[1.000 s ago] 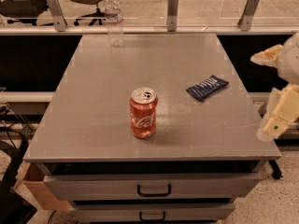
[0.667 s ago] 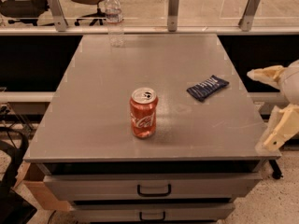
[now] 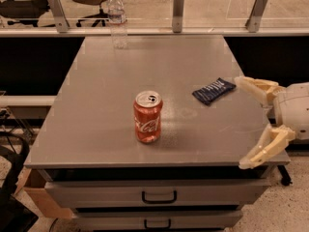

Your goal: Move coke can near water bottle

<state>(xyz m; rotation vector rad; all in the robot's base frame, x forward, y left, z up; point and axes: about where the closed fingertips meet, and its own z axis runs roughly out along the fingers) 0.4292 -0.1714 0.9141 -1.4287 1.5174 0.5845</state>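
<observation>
The red coke can (image 3: 147,117) stands upright on the grey table top (image 3: 106,100), near the front middle. The clear water bottle (image 3: 117,20) with a white cap stands upright at the far edge, left of centre, well behind the can. My gripper (image 3: 244,123) comes in from the right at the table's front right corner, fingers spread wide open and empty. One pale finger (image 3: 256,87) lies over the table's right edge, the other (image 3: 263,149) over the front corner. The can is well to the left of the gripper.
A flat dark blue snack packet (image 3: 213,90) lies on the table right of the can, close to my upper finger. A glass rail with metal posts (image 3: 178,11) runs along the far edge. Drawers (image 3: 158,196) sit under the table top.
My gripper has moved left, from beside the table's right edge to over its front right corner. The can, bottle and packet have not moved.
</observation>
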